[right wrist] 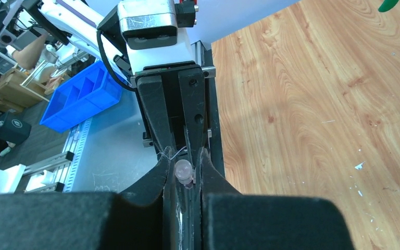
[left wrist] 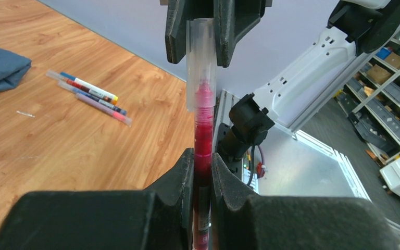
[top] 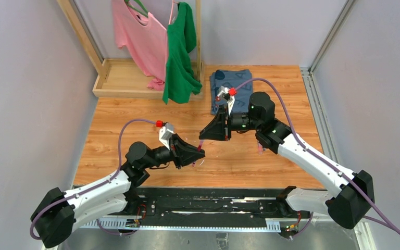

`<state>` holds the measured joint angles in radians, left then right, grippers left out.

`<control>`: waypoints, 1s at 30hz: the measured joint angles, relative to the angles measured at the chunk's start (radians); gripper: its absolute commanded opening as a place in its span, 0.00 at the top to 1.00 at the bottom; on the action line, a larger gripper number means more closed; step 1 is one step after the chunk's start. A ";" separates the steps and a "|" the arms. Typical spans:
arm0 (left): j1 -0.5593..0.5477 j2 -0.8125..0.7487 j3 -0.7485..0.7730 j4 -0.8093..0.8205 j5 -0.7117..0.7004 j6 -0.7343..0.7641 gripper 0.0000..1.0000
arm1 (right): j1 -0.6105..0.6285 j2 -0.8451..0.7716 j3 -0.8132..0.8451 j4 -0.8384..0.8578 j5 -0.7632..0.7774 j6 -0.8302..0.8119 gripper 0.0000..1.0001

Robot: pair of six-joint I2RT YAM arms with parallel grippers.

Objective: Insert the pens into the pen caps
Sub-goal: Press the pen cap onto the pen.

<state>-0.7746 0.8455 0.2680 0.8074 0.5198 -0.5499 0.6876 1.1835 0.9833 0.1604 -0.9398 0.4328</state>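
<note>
- Black left fingers [left wrist: 179, 179], nearest the wrist lens, are seen clamped tight on a thin dark red stick pen [left wrist: 204, 135], held upright between them.
- The pen's tip is shown partly inside a clear stubby plastic cap [left wrist: 200, 67], which is pinched from the opposite side by the black right fingers [left wrist: 237, 26].
- Both arms are pictured meeting tip to tip over the middle of the pale wooden table [top: 109, 114], pen and cap raised off its surface.
- Further slim pens [left wrist: 91, 96] are seen lying side by side on the table, near a folded blue-grey cloth [left wrist: 0, 65].
- A pink top [top: 135, 36] and a green top [top: 179, 57] are hung on a wooden rack [top: 114, 83] at the far edge.
</note>
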 measured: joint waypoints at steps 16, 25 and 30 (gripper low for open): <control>-0.002 0.020 0.001 -0.059 -0.003 0.017 1.00 | 0.000 -0.002 -0.086 0.051 0.013 0.002 1.00; 0.019 0.016 0.001 -0.099 0.022 -0.015 1.00 | 0.007 0.010 -0.140 0.135 0.021 0.027 0.99; 0.028 0.016 0.001 -0.105 0.039 -0.037 1.00 | 0.015 0.024 -0.157 0.168 0.029 0.038 0.99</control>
<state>-0.7464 0.8612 0.2691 0.7021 0.5583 -0.5873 0.7029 1.2072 0.8261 0.3286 -0.9112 0.4706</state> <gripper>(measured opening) 0.159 0.120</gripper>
